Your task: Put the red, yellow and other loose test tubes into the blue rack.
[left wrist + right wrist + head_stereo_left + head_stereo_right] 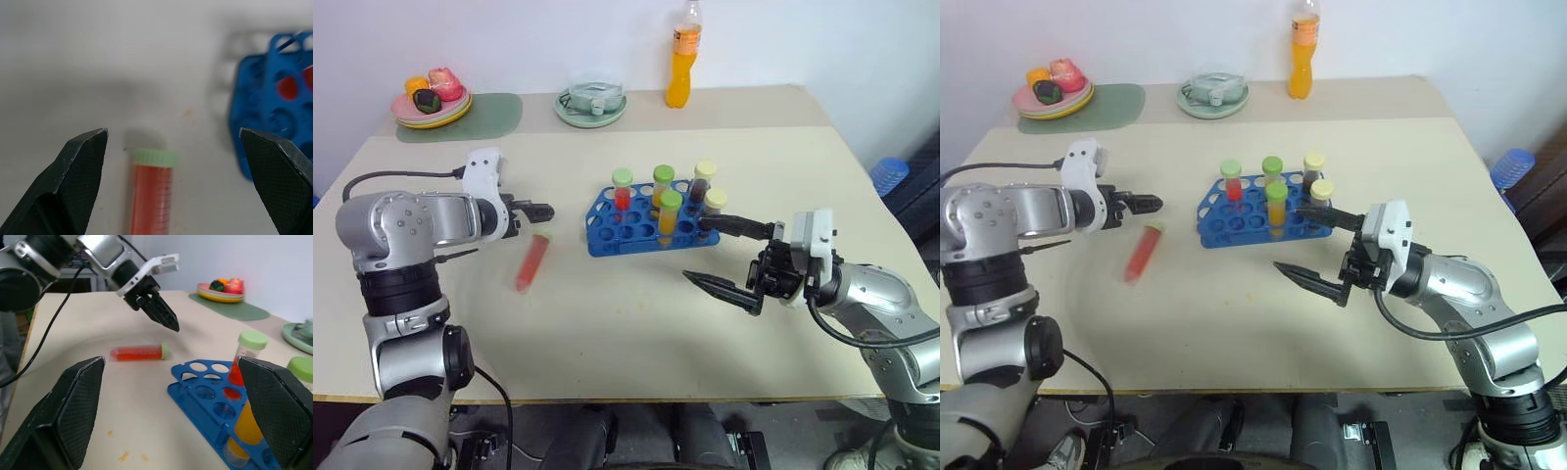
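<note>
The blue rack [607, 235] stands mid-table with several capped tubes upright in it, among them a red one [623, 193] and an orange one [670, 217]. One loose red tube [532, 261] with a green cap lies flat on the table to the rack's left. My left gripper [544, 211] hovers open just above that tube's capped end; in the left wrist view the tube [151, 196] lies between the wide-spread fingers [78, 171]. My right gripper [693, 250] is open and empty, pointing left just in front of the rack's right end.
At the back edge are a plate of toy fruit [431, 98] on a green mat [499, 113], a round pale green dish [592, 103] and an orange drink bottle [680, 59]. A blue object [889, 174] sits beyond the table's right edge.
</note>
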### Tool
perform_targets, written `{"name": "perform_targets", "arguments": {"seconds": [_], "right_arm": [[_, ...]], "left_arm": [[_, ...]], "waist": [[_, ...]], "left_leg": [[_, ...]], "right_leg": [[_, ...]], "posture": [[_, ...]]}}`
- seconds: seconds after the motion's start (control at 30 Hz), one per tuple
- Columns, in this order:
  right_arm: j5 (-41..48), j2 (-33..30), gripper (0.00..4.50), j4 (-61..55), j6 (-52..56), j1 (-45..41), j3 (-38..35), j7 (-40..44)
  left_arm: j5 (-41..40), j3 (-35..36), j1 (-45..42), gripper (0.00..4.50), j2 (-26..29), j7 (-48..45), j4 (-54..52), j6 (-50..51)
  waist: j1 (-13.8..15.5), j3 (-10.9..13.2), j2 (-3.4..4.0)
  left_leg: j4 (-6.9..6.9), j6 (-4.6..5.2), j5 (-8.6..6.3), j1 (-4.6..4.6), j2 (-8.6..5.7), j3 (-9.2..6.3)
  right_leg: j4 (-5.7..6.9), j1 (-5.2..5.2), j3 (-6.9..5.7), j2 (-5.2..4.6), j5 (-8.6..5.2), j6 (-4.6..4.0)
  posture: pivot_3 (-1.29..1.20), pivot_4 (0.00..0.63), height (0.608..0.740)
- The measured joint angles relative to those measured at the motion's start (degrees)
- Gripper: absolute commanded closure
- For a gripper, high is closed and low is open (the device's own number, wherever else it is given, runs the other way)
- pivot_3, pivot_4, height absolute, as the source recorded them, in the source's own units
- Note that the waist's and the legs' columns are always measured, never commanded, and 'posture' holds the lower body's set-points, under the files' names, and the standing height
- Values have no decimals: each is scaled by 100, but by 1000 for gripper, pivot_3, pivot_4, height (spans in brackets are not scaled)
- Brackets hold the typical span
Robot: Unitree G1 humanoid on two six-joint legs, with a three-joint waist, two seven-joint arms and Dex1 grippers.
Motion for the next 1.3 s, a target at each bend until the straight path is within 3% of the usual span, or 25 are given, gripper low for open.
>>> {"name": "perform_targets", "arguments": {"seconds": [0.27, 0.53, 0.77, 0.87, 1.07, 1.3], "right_arm": [[-151, -72, 43, 93, 1, -20, -11, 168], [-256, -72, 43, 62, -2, 169, -60, 147], [-310, -55, 43, 15, -25, 308, -182, 53], [-325, -15, 0, 14, -31, 318, -176, 28], [-371, 3, 0, 14, -32, 325, -174, 1], [-443, 53, 0, 20, -36, 309, -144, 12]], "left_arm": [[-498, -490, -704, 78, 34, 936, 1534, 0], [-1732, -1297, -1301, 78, 366, 1679, 3136, 1], [-2579, -1727, -1427, 78, 593, 2391, 3440, 1], [-2648, -1791, -1413, 805, 559, 2672, 3473, 2], [-2792, -1777, -1303, 3610, 490, 3001, 3433, 2], [-3133, -1391, -873, 3715, 448, 3500, 2873, 2]], "waist": [[2, 2, -4], [-5, 2, -4], [-6, 2, -4], [-6, 2, -5], [-9, 1, -4], [-11, -3, -4]], "left_leg": [[6, 0, 0, -3, -4, -3], [6, -1, 0, -4, -6, -2], [7, -1, 1, -4, -6, -1], [9, -1, 1, -5, -7, -1], [9, -2, 1, -4, -7, 0], [13, -3, 2, -1, -8, 3]], "right_leg": [[3, 0, 0, -4, 1, 1], [10, -8, 3, -4, 1, 1], [14, -10, 5, -5, 1, 2], [14, -10, 5, -5, 1, 2], [18, -12, 6, -5, 1, 2], [29, -12, 7, -8, 1, 1]], "posture": [[0, 150, 740], [0, 150, 740], [0, 150, 740], [0, 150, 740], [0, 150, 740], [0, 150, 740]]}}
